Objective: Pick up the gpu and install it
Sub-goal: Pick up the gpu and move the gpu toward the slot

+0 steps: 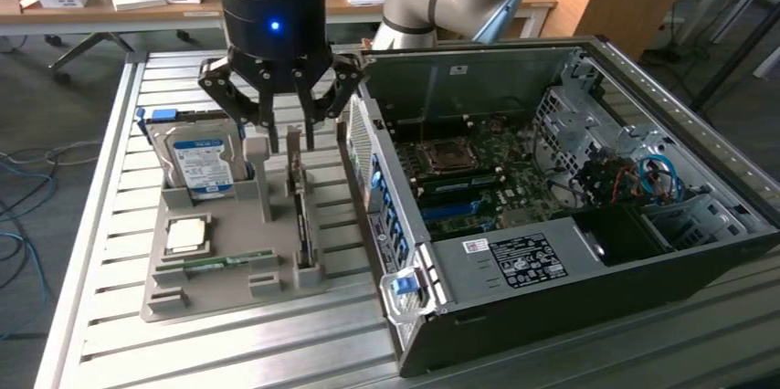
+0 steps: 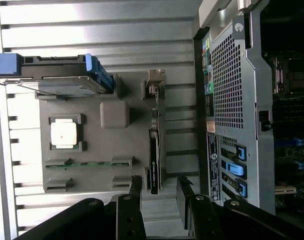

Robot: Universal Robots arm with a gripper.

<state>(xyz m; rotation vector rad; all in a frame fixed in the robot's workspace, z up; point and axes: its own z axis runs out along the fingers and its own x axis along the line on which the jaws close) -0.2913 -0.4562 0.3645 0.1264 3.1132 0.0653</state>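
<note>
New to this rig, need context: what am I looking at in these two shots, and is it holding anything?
It's one robot arm with open jaws, holding nothing. One picture comes from a camera off the arm, the other from a camera on its wrist. On the slatted metal table a grey holder carries a hard drive, a processor chip, a memory stick and the gpu, standing on edge below the jaws. Beside it lies an open computer case.

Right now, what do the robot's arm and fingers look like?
The arm is a fat silvery-grey tube with rounded joints and a light blue cap. Its end is a shiny black cylinder with one small blue light glowing on it. The fingers are black, thin and bony, built from hinged bars with round pivots.
</note>
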